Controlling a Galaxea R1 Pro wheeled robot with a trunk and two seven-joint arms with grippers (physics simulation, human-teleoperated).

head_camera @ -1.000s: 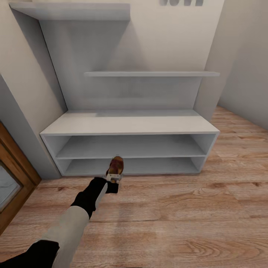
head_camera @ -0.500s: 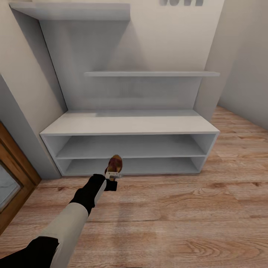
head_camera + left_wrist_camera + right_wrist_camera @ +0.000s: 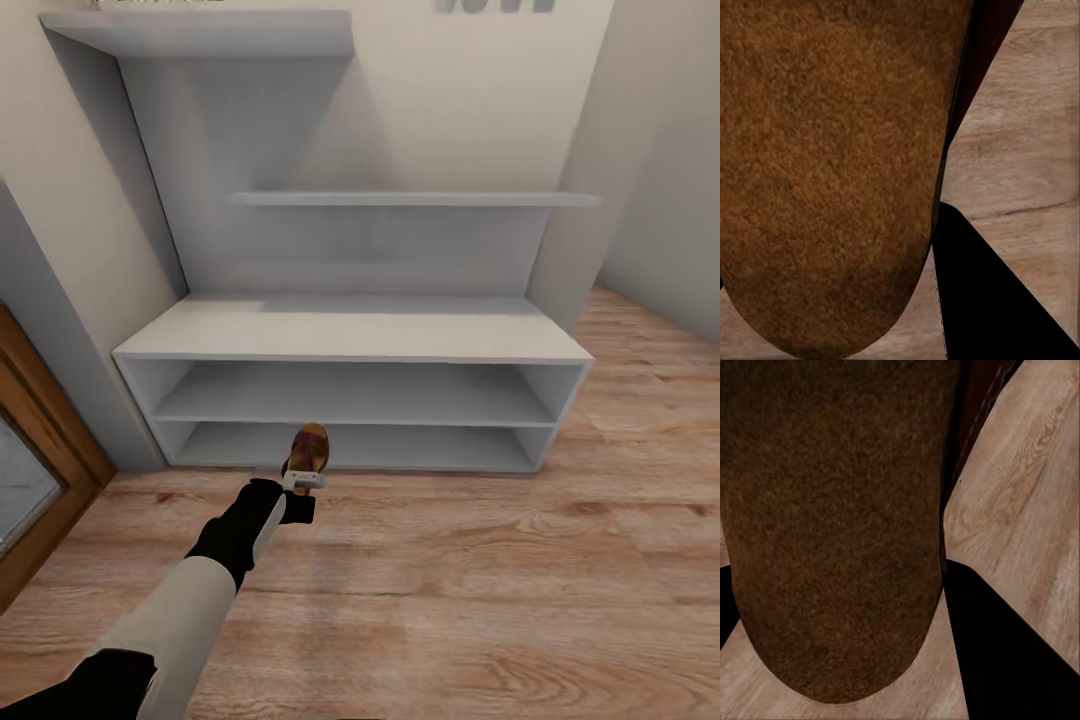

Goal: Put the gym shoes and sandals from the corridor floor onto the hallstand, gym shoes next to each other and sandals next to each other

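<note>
A dark reddish-brown sandal [image 3: 309, 448] with a tan sole hangs in my left gripper [image 3: 303, 480], which is shut on it. It is just in front of the lower tier of the light grey hallstand [image 3: 350, 335], a little above the corridor floor [image 3: 500, 600]. In the left wrist view the sandal's brown sole [image 3: 832, 172] is very close, beside a black finger [image 3: 997, 300]. The right wrist view has another brown sandal sole [image 3: 832, 525] held against a black finger [image 3: 1012, 660] over the planks. The gym shoes are out of view.
The hallstand's two tiers, its top and its upper shelves [image 3: 410, 199] are bare. A wooden door frame [image 3: 40, 450] stands at the left. Walls close in on both sides, and open plank floor lies to the right.
The whole picture has shifted slightly, so the camera has moved. My left arm holds the sandal in nearly the same place before the lower tier.
</note>
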